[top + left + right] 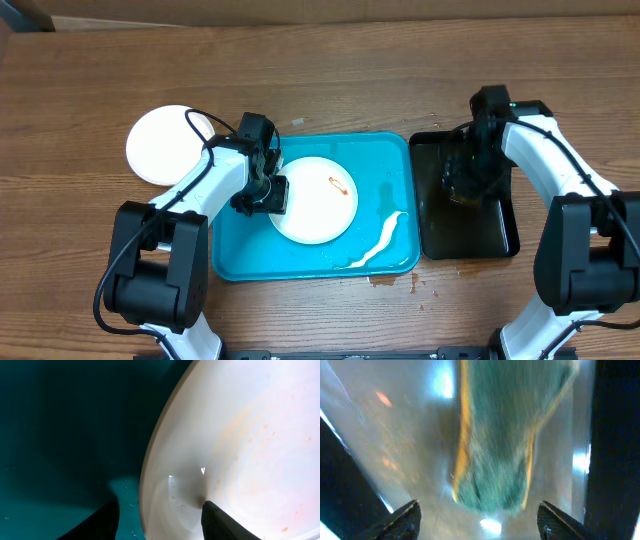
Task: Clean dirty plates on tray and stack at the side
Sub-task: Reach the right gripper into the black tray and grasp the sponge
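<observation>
Overhead view, with both wrist views. My left arm rises from its base at 7 o'clock, bends at the elbow above the turquoise tray's [240, 262] 10 o'clock corner, and folds its wrist down. The left tool [270, 195] sits at the 9 o'clock rim of the white plate [310, 215], which lies in the tray's middle and bears a reddish smear [340, 184]. In the wrist view, the left tool [160, 512] straddles that rim with its jaws apart, one finger over the tray and one over the plate's inside.

A second white plate [160, 145] rests on the table [330, 70] at 10 o'clock from the tray. A white streak [380, 240] lies towards the tray's 4 o'clock corner.

My right arm arches from 5 o'clock over the black tray [490, 235], at 3 o'clock from the turquoise one. The right tool [468, 180] points down with its jaws wide apart, and a green, yellow-edged sponge [495, 435] lies between them, ungripped.
</observation>
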